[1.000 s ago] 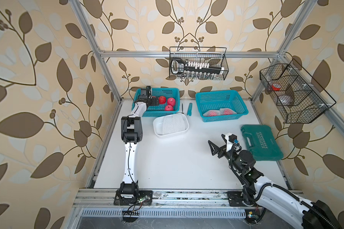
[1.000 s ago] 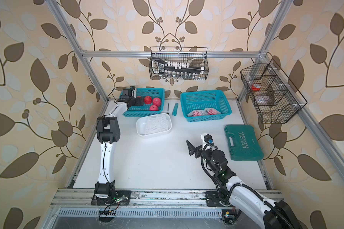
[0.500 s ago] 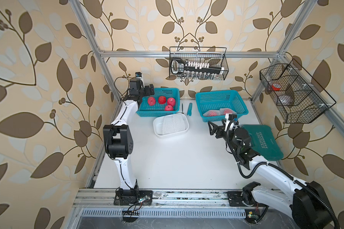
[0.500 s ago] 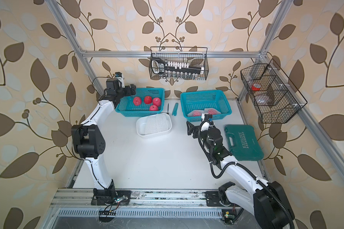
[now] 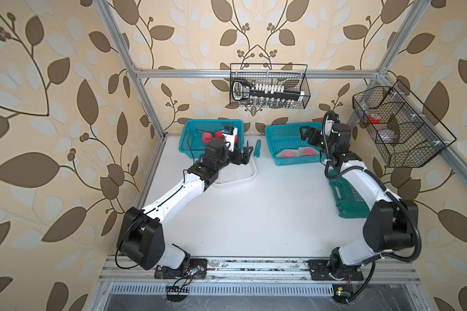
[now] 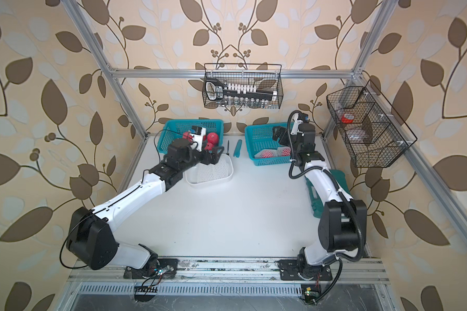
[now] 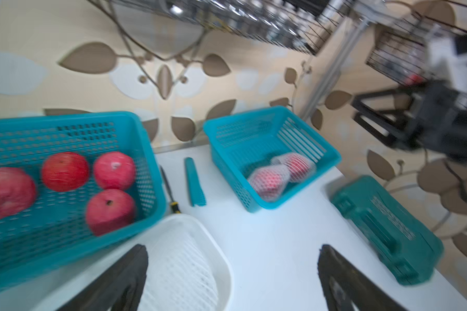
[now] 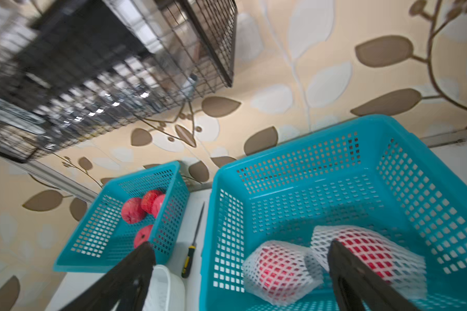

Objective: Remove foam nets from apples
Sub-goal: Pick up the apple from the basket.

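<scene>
Above the right basket [image 8: 294, 161] the right gripper [image 8: 240, 243] hangs with jaws spread wide and empty, over two netted apples [image 8: 279, 272] lying near its front wall. Over a corner of the tub [image 7: 227, 269], which holds loose nets [image 7: 178, 272], the left gripper [image 7: 232, 249] is wide open and grips nothing; four bare apples [image 7: 65, 171] lie in the left basket [image 7: 65, 119] just beside the tub.
</scene>
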Available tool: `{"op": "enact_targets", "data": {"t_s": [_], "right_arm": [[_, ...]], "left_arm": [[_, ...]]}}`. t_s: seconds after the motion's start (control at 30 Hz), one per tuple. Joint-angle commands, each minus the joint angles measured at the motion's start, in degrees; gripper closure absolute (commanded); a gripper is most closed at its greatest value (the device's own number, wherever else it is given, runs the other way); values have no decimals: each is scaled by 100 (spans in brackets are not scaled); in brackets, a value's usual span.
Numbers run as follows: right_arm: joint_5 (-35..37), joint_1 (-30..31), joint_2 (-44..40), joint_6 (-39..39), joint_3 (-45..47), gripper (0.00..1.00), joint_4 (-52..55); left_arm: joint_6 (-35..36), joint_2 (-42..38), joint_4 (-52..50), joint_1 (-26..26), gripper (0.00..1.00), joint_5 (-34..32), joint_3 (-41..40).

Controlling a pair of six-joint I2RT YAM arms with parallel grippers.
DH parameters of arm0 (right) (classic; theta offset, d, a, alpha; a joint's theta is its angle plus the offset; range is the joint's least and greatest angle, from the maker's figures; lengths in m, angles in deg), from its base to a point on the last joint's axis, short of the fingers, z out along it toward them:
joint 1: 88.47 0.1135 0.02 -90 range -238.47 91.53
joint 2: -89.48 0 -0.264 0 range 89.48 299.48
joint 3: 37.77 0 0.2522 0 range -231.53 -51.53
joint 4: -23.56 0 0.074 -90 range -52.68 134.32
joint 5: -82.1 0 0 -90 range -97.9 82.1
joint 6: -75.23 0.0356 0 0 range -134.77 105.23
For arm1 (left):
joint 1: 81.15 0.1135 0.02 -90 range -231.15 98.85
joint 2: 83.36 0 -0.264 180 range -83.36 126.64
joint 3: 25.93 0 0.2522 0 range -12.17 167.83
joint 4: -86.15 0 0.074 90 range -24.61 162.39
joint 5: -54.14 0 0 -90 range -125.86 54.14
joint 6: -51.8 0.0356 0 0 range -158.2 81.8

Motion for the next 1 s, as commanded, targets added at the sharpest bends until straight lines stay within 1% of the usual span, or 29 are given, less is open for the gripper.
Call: {"op": "enact_targets", "data": {"t_s": [0.0,0.03,0.1,0.13,0.2,0.3,0.43,0.6,0.77,0.87,0.97], "right_arm": [[-66,-25,820,-707,-1222,5,2037],[-81,-51,1148,-894,-1685,5,2435],[-282,-77,1749,-1268,-2504,9,3233],[-415,-99,2031,-1409,-2857,10,3529],[-736,-121,2454,-1554,-3318,10,3933],[-1360,-117,2813,-1791,-3493,11,4047],[-1591,-112,3044,-1886,-3572,12,4284],[-1427,29,3125,-2118,-3501,9,4417],[-905,241,3282,-2343,-3654,5,4627],[-416,383,3445,-2410,-3918,4,4786],[-241,484,3605,-2475,-4149,4,4916]], "left_arm": [[89,-261,291,-284,1,-246,-446],[128,-290,175,-405,1,-238,-540],[99,-338,-16,-588,1,-366,-743],[48,-383,-52,-637,1,-292,-853],[-19,-474,-72,-741,1,-206,-1070],[32,-606,-232,-851,1,-239,-1297],[112,-677,-511,-861,1,-284,-1412],[130,-508,-648,-861,1,-132,-1412],[56,-232,-578,-860,1,44,-1257],[37,-121,-497,-862,1,88,-1185],[46,-58,-494,-861,1,94,-1131]]}}
